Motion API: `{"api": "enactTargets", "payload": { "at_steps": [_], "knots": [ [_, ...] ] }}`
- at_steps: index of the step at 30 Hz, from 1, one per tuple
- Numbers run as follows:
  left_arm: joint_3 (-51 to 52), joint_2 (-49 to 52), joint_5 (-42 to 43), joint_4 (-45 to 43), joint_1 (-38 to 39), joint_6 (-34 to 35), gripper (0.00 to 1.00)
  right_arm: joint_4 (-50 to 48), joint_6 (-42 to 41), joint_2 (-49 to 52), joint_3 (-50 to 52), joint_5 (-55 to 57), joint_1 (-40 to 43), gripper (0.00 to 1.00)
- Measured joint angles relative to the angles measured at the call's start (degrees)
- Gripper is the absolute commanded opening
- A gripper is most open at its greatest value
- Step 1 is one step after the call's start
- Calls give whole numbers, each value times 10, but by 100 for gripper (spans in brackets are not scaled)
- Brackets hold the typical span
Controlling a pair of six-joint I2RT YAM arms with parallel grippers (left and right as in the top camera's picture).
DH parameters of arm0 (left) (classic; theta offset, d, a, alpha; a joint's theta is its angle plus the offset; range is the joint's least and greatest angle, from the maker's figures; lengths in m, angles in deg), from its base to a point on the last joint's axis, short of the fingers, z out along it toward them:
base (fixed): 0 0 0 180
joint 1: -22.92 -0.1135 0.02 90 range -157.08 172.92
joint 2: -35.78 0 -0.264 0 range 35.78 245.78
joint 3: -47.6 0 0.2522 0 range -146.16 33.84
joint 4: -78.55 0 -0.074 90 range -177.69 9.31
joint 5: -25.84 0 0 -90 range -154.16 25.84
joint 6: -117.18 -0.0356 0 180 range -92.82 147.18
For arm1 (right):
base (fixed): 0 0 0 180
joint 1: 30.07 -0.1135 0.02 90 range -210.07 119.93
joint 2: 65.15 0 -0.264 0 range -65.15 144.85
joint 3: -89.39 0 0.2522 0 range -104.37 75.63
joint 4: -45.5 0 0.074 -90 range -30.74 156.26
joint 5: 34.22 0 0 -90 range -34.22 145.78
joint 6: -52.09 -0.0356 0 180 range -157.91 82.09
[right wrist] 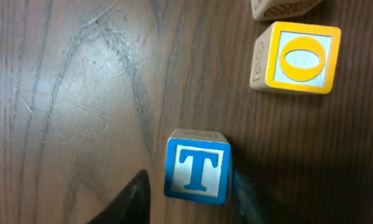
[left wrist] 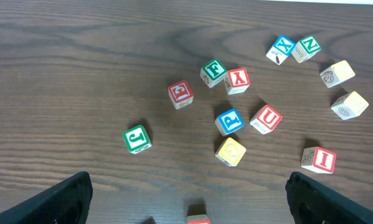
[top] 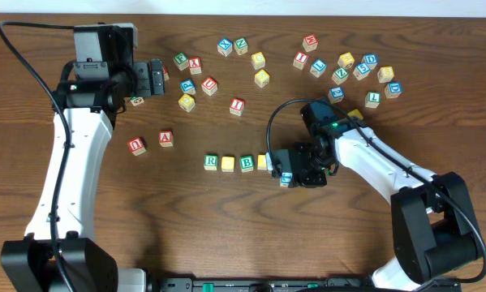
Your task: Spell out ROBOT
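Parked at upper left on a bent arm, over scattered spare cubes [left wrist: 230, 121]: left gripper [top: 156, 75], spread to its widest, holding nothing. Laid mid-table in a line: ROBOT [top: 228, 163], four cubes placed, fifth slot unfilled. Sat just below the row's right end, near the last yellow O [right wrist: 298, 57] but out of line: blue T [right wrist: 197, 167], flat on the table [right wrist: 68, 93]. Judged light, rigid, smooth-sided wood, apt to twist or skid; best pinched low on two opposite side faces. Extended from the right, wrist turned down: right gripper [right wrist: 189, 186], part-open, straddling the T, one finger [right wrist: 243, 199] touching, other clear, no firm clamp evident.
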Motion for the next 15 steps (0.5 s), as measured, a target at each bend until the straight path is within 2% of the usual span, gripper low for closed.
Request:
{"api": "enactTargets", "payload": {
  "at_steps": [3,15],
  "knots": [
    [0,0,0,0,0,0,98,-2,0,0,0,-3,0,41],
    [0,0,0,0,0,0,98,-2,0,0,0,-4,0,42]
  ]
}}
